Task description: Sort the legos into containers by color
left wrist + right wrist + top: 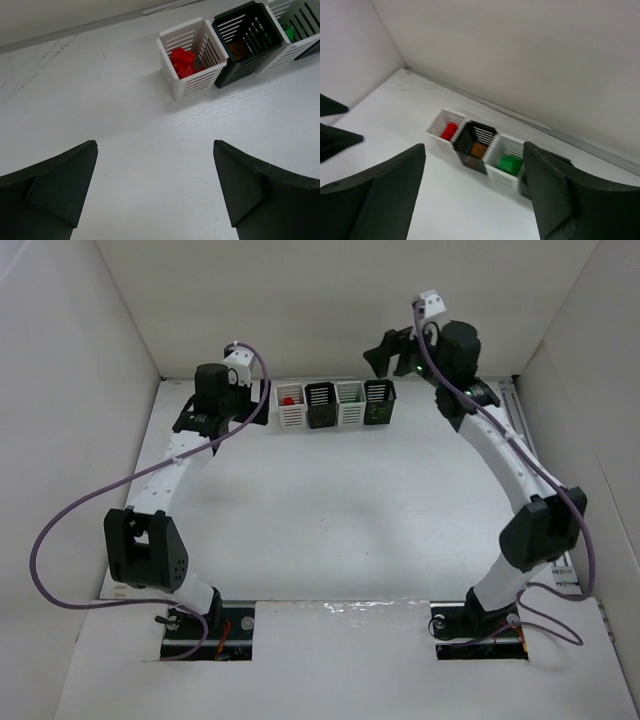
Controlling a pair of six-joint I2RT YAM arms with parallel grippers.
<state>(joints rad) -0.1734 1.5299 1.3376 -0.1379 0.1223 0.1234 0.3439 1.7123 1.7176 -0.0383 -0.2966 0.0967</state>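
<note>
Four slatted bins stand in a row at the back of the table: white (290, 415), black (321, 406), white (350, 404), black (379, 402). Red legos (182, 61) lie in the first white bin (196, 85). An orange lego (237, 50) lies in the black bin (246, 67) and a green lego (509, 164) in the second white bin (498, 173). My left gripper (155, 145) is open and empty, well above the table, left of the row. My right gripper (474, 145) is open and empty, raised above the row's right end. The fourth bin is mostly hidden in the wrist views.
White walls close in the table at the back and on both sides. A purple cable loops off the left arm (60, 530) and another off the right arm (585, 570). The left gripper's tip shows at the left edge of the right wrist view (335, 137).
</note>
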